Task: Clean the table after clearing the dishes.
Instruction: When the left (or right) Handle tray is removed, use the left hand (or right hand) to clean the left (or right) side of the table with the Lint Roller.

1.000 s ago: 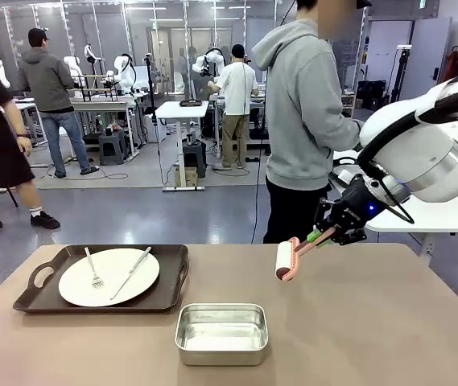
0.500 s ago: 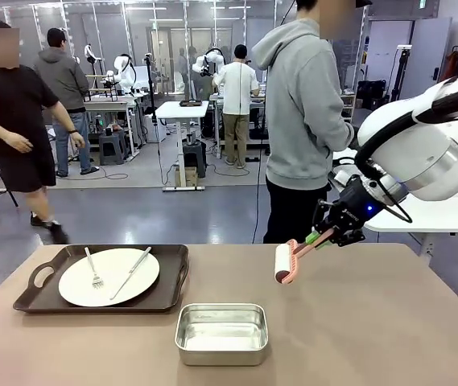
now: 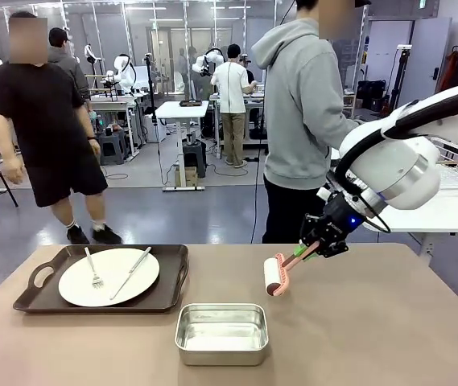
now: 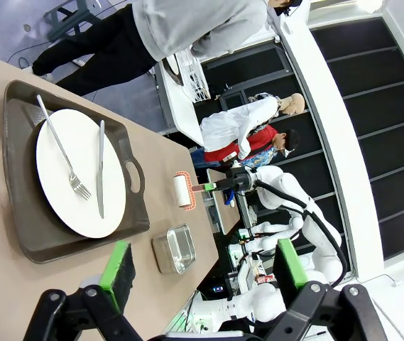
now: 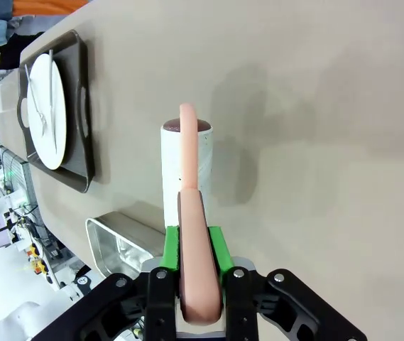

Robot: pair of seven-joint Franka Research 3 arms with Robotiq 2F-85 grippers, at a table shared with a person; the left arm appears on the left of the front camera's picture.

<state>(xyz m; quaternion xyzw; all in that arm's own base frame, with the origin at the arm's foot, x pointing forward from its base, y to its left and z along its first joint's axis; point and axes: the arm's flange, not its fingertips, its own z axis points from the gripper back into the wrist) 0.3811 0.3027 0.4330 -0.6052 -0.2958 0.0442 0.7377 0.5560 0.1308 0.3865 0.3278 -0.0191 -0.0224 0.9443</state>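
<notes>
The table spans the lower half of the front view, its tan top bare on the right; at lower left sits a dark tray bearing one white plate, with a fork and a knife lying side by side on it; a steel pan stands at bottom centre, just beside the tray. Right of centre, the right gripper is clamped on the pink handle of a lint roller (its roll is low over the tabletop, possibly touching; hard to say). In its own wrist view, the left gripper has its jaws wide apart, with nothing between them. A person in a grey hoodie stands at upper centre.
</notes>
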